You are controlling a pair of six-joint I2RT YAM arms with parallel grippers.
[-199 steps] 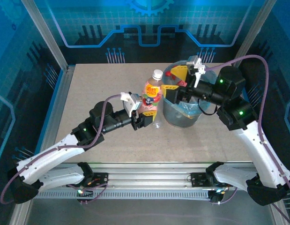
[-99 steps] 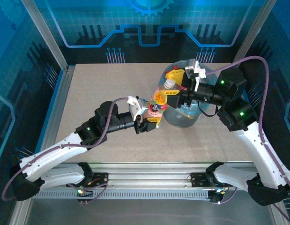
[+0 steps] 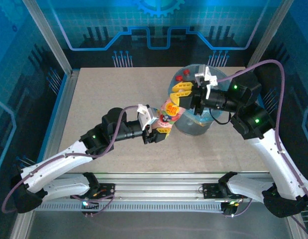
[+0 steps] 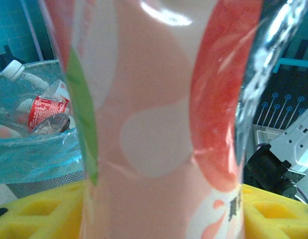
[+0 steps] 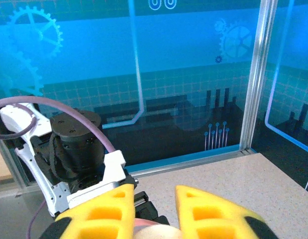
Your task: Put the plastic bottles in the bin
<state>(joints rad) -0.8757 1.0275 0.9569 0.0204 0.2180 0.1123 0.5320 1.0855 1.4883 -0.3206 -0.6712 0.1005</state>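
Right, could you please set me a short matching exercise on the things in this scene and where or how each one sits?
Things:
1. pink-labelled bottle
2. red-labelled bottle
3. bin
4. left gripper

States:
A. lying inside the bin
B. standing on the table, right of centre
C. shut on a bottle's lower end
D. tilted toward the bin, held in a grip

Pairs: 1-D, 2-A, 3-B, 4-C
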